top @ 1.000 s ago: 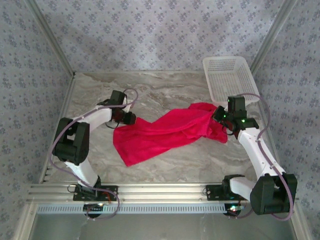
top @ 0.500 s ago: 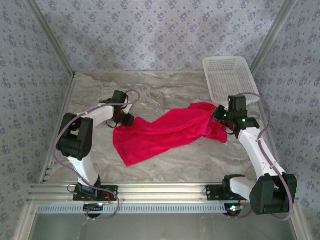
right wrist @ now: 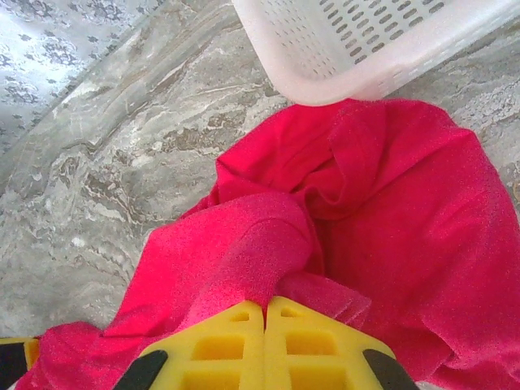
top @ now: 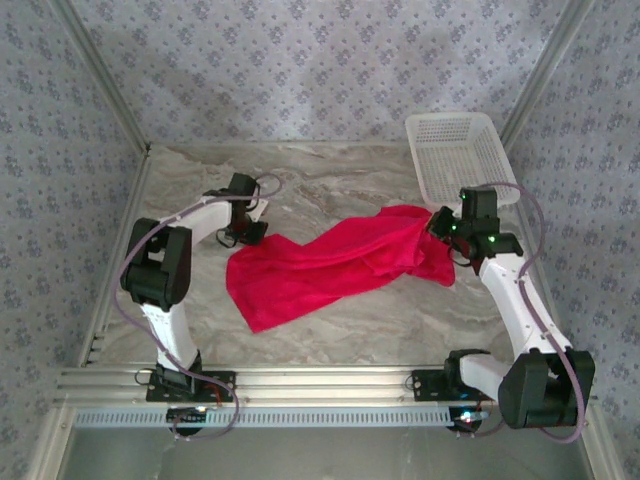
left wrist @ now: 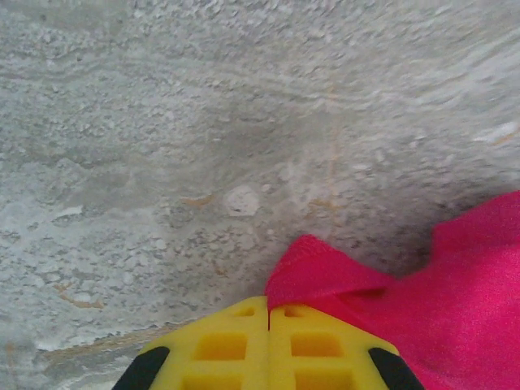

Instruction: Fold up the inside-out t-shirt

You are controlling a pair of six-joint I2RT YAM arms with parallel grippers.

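T-shirt [top: 330,262] lies crumpled diagonally across the table [top: 340,185]. Left gripper [left wrist: 268,307] has just closed, jaws fully together, pinching the left-hand corner. Right gripper [right wrist: 266,309], jaws likewise together, grips bunched cloth beside the basket [top: 460,155]. With both ends secured, spreading can probably begin.

Top camera: high, behind arm bases at near edge, tilted down across whole surface [top: 330,340] to far wall. Left wrist camera: almost on surface, toward left edge, peering past left fingers [left wrist: 219,345] at t-shirt [left wrist: 455,292] corner. Right wrist camera: higher, looking past right fingers [right wrist: 309,341] toward basket [right wrist: 357,41] at far right corner. All three share t-shirt.
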